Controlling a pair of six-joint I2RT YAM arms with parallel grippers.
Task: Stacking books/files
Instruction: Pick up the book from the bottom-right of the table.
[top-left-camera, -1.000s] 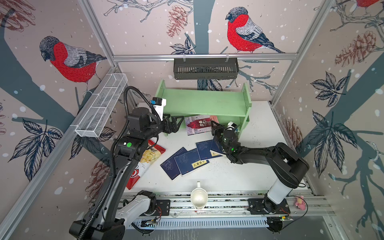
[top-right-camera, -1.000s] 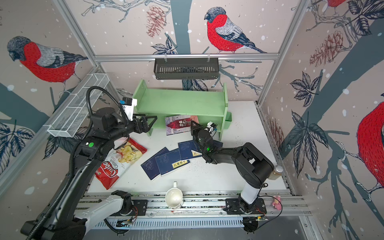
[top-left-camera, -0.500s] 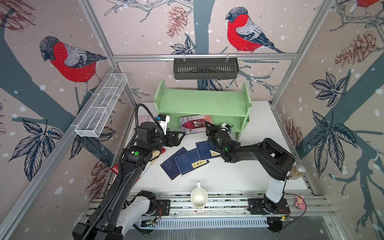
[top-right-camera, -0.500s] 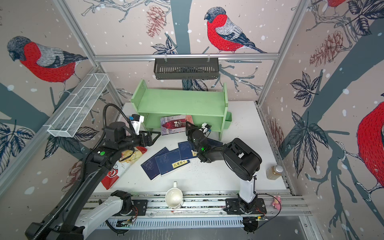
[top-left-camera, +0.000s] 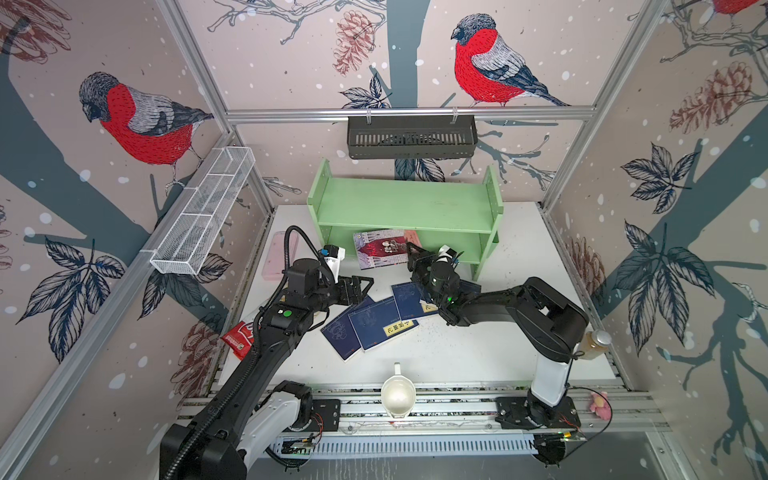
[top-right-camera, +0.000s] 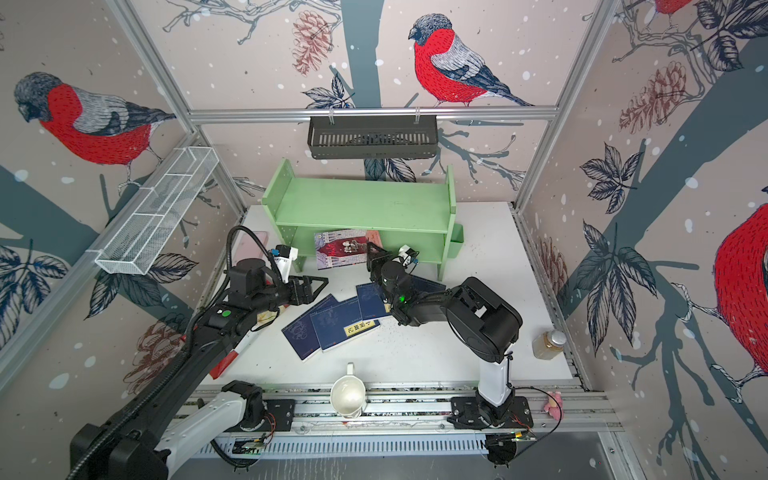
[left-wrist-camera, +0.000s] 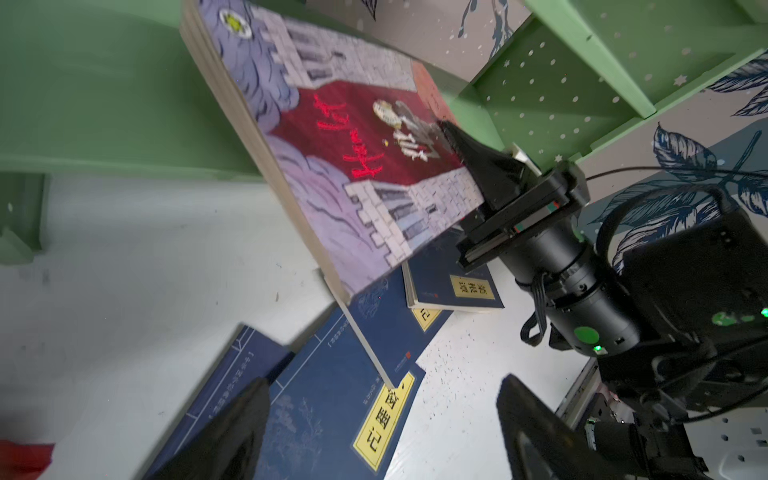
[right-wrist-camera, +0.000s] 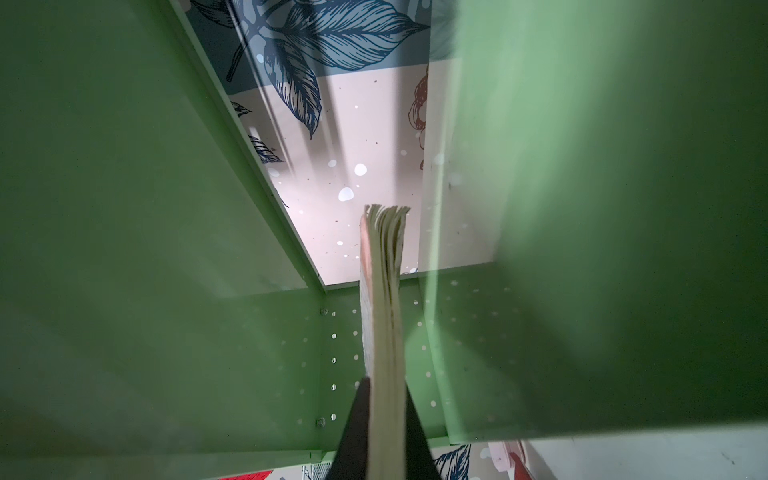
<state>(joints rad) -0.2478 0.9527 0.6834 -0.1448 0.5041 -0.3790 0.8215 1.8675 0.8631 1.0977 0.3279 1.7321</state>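
Note:
My right gripper (top-left-camera: 410, 250) (right-wrist-camera: 384, 388) is shut on one edge of the pink-and-red illustrated book (top-left-camera: 380, 253) (top-right-camera: 340, 252) (left-wrist-camera: 353, 145). It holds the book tilted off the table at the mouth of the green shelf's lower level; the page edges (right-wrist-camera: 384, 316) show between its fingers. Several navy-blue books with yellow labels (top-left-camera: 376, 324) (top-right-camera: 345, 324) (left-wrist-camera: 332, 395) lie fanned and overlapping on the white table. My left gripper (top-left-camera: 365, 286) (top-right-camera: 320, 286) (left-wrist-camera: 382, 384) hovers open well above their left end, with nothing between its fingers.
The green shelf (top-left-camera: 407, 203) stands at the back. A pink flat case (top-left-camera: 282, 253) and a red crisp bag (top-left-camera: 239, 334) lie at the left, partly under my left arm. A white jug (top-left-camera: 398, 395) sits at the front edge, a bottle (top-left-camera: 596, 343) at the right.
My left arm has swung down and forward from beside the shelf to above the navy books. The right gripper has carried the pink-and-red book slightly left, and its arm has folded in.

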